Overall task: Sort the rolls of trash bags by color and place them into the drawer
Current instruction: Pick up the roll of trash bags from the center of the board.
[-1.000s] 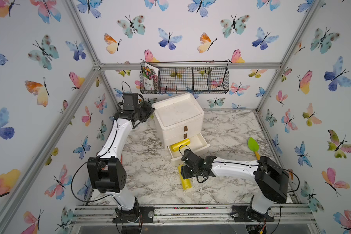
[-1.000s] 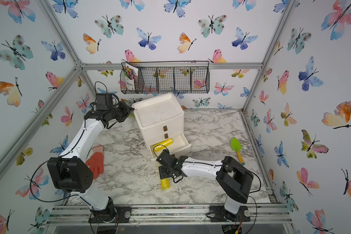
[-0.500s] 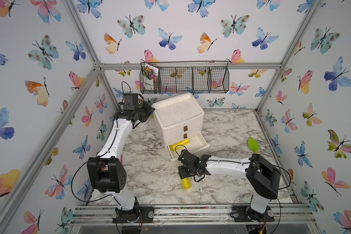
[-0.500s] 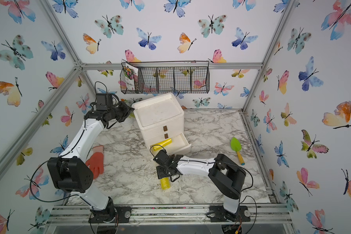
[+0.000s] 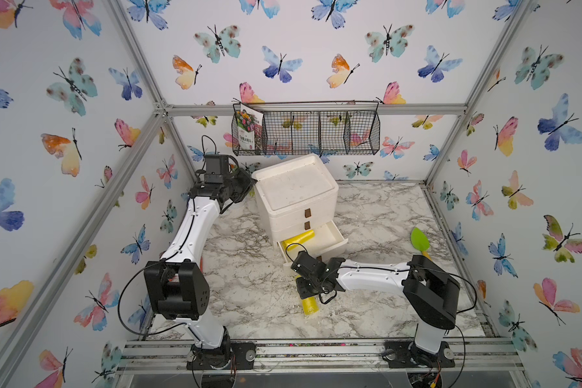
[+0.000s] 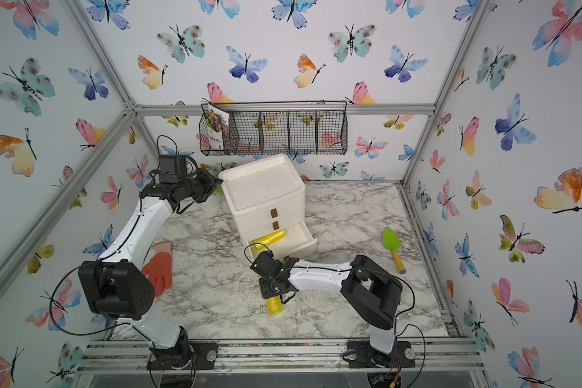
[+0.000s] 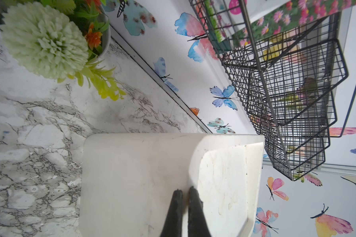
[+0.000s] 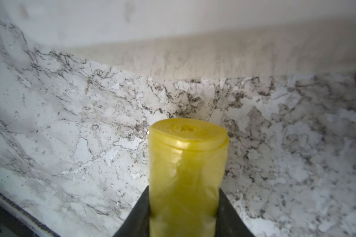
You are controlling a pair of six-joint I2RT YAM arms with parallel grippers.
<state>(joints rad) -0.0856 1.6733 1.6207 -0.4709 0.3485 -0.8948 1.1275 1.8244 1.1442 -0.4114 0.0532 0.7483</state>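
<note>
I've my right gripper (image 8: 183,189) clamped on a yellow roll (image 8: 187,162) (second roll (image 5: 298,239) lies in the drawer (image 5: 326,240)); left gripper (image 7: 185,191) pinched closed.

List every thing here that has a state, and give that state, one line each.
Bottom drawer: open.
Upper drawers: shut.
Drawer roll: yellow, lying in the bottom drawer.
Table roll: yellow, on the table, gripped.
Right claw: shut on the table roll.
Left claw: shut, empty, tips at the cabinet's top edge.
Trowel: lying flat, untouched.
</note>
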